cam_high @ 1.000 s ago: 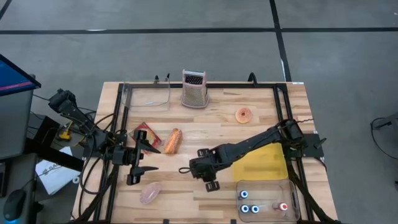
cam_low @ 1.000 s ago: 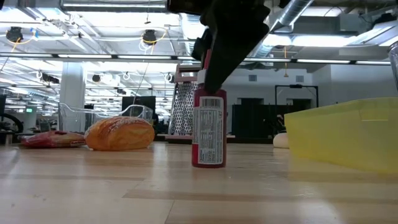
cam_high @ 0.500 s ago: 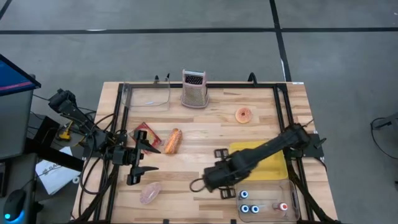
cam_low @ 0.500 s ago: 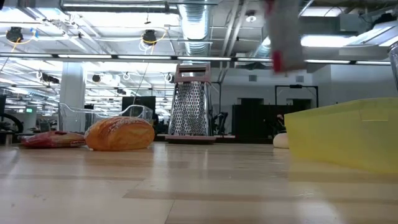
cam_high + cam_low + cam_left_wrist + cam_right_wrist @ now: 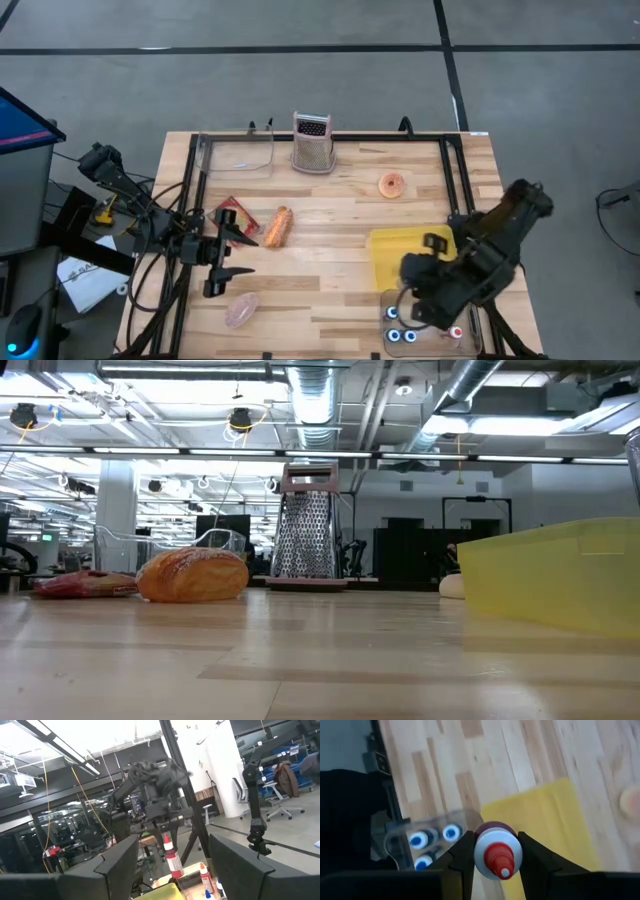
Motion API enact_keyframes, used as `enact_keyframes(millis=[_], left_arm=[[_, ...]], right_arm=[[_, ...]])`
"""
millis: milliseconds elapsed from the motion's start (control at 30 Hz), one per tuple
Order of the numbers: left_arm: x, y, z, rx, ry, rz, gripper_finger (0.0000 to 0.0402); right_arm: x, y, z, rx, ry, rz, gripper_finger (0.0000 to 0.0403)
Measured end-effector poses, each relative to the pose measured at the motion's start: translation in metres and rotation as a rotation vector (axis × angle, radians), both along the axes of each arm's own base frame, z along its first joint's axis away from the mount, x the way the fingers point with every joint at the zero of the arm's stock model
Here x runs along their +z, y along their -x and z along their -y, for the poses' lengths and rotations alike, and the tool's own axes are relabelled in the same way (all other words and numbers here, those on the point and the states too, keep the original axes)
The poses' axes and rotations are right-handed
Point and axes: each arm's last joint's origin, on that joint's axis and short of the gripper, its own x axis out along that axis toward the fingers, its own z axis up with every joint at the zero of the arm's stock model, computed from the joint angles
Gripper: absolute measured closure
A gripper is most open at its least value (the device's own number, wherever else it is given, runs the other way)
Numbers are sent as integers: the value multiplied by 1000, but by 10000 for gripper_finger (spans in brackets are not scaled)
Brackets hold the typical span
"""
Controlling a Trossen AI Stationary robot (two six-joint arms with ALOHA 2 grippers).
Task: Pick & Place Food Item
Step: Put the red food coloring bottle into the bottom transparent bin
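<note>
My right gripper (image 5: 418, 295) is shut on a red sauce bottle with a red-tipped white cap and white label (image 5: 498, 856). It hovers over the near right of the table, above the near edge of the yellow tray (image 5: 410, 258) and the clear bin (image 5: 470, 335). The left wrist view shows the bottle (image 5: 172, 861) hanging under that gripper. A bread roll (image 5: 280, 226), a red packet (image 5: 232, 212), a doughnut (image 5: 392, 185) and a pink item (image 5: 241, 311) lie flat on the table. My left gripper (image 5: 250, 256) waits open, near the roll. My right gripper pinches the bottle's upper part, just under the white cap (image 5: 500, 865), between its two fingers (image 5: 462, 855), one on each side. The fingers come from above, pointing down. The bottle hangs upright below them, lifted clear of the table and the bins.
A metal grater (image 5: 312, 142) stands at the far edge, with a clear container (image 5: 235, 155) to its left. The clear bin holds small blue-capped and red-capped bottles (image 5: 394, 313). Bare wood lies in the table's middle (image 5: 320, 260).
My right gripper has lifted the bottle off the middle of the table and carried it up and toward the right edge, to above the yellow tray and clear bin. The bottle has left the low view. The left arm has kept still.
</note>
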Motion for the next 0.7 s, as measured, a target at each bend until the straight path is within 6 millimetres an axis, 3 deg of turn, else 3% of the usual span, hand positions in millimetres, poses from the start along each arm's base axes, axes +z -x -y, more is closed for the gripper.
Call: enact_keyframes(millis=[200, 333, 700], left_arm=[[1, 0, 0, -2, 11, 3, 164], [1, 0, 0, -3, 13, 3, 170], [1, 0, 0, -3, 13, 3, 183]], right_arm=[[-28, 43, -3, -143, -58, -98, 297], [-52, 60, -13, -200, -126, -120, 297], [-112, 79, -37, -257, -250, -87, 297]])
